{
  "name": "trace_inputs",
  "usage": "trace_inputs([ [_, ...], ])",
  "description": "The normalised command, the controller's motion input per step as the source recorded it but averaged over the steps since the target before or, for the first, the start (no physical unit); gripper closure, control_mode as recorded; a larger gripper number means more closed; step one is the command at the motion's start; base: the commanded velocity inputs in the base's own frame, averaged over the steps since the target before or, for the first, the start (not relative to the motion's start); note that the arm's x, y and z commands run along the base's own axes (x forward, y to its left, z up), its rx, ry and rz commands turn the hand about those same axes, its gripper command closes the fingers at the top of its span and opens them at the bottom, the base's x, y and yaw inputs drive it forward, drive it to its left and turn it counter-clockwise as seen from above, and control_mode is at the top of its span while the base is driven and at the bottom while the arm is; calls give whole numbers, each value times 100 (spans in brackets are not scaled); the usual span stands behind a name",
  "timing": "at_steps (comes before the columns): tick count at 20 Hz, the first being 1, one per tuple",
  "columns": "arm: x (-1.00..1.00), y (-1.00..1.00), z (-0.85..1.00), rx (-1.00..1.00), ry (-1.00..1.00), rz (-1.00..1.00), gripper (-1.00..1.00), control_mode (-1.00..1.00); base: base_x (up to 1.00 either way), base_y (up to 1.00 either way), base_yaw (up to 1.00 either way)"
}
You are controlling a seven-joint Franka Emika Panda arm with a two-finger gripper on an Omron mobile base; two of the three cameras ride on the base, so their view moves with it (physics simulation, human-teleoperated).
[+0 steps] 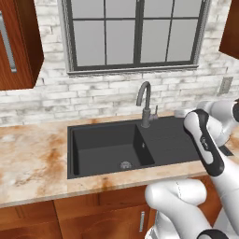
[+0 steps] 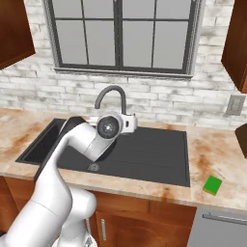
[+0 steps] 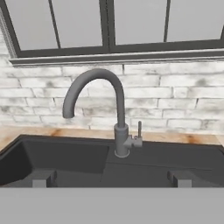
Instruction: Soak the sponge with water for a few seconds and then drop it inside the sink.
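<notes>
The sponge [image 2: 212, 185], a small green block, lies flat on the counter to the right of the sink, near the front edge. The dark sink [image 1: 107, 144] [image 2: 154, 144] [image 3: 65, 162] has its basin on the left and a drainboard on the right. No water runs from the faucet's [image 1: 145, 105] [image 2: 113, 94] [image 3: 109, 87] curved spout. My gripper [image 3: 111, 178] hovers over the drainboard, pointing at the faucet base. Its jaws are open and hold nothing. The sponge is far off to its right.
The faucet's small lever [image 3: 139, 131] sticks up on its right side. A brick wall and a window rise behind the sink. A wall outlet [image 2: 235, 104] sits at the right, with a dark object [image 2: 241, 137] on the counter below it.
</notes>
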Motion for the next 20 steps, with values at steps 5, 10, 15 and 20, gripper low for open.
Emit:
trace_inputs([
  [5,0,-2,1,0,-2,5,-100,-100,0,0,0],
  [10,0,0,0,0,-7,0,-100,-100,0,0,0],
  [15,5,0,-8,0,-10,0,-100,-100,0,0,0],
  [20,2,0,-13,0,-10,0,-100,-100,0,0,0],
])
